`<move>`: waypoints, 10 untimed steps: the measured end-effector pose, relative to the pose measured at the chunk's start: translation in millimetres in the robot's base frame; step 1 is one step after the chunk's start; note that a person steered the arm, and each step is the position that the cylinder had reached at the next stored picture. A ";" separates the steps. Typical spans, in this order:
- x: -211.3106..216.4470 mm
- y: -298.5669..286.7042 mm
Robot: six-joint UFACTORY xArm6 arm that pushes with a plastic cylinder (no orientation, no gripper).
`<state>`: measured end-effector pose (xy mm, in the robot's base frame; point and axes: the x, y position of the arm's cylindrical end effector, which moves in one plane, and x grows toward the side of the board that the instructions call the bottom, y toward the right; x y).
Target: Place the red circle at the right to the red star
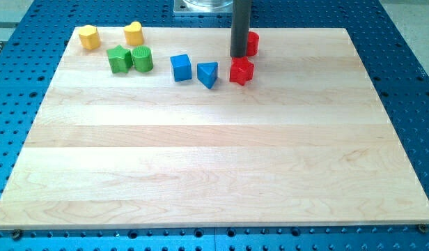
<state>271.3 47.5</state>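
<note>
The red circle [253, 43] sits near the board's top edge, partly hidden behind my rod. The red star [241, 71] lies just below it, slightly to the view's left. My tip [239, 56] stands at the circle's left side, touching or nearly touching it, and just above the red star.
A blue triangle [208, 74] and a blue cube [180, 67] lie left of the star. A green star [119, 59] and a green cylinder [142, 58] sit farther left. A yellow hexagon [89, 37] and a yellow heart [134, 33] sit at the top left. The wooden board [214, 174] rests on a blue perforated table.
</note>
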 end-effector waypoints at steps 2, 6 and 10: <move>-36.2 12.0; 15.9 94.5; 35.6 93.7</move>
<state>306.9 141.2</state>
